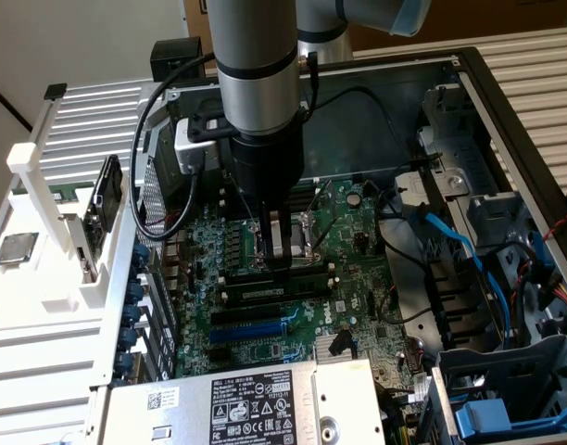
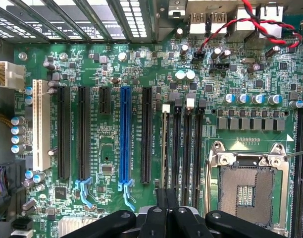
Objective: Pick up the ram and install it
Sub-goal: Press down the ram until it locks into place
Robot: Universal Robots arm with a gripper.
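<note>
The ram (image 1: pixel 276 272), a long dark-green stick, stands on edge in a memory slot on the motherboard, just in front of the processor socket. In the wrist view I see the ram (image 2: pixel 165 148) edge-on as a thin line in the memory slot nearest the blue slot. My gripper (image 1: pixel 279 258) hangs straight down over the stick's middle with its fingers shut together. The black fingertips (image 2: pixel 161 198) meet right at the stick's top edge. I cannot tell whether they press on it.
The open computer case (image 1: pixel 469 83) walls me in. Beside the ram are other black memory slots (image 2: pixel 187 148), the bare processor socket (image 2: pixel 248 186) and a blue expansion slot (image 2: pixel 125 139). The power supply (image 1: pixel 256 403) lies in front, blue cables (image 1: pixel 455 241) to the exterior view's right, a white rack (image 1: pixel 43 199) to its left.
</note>
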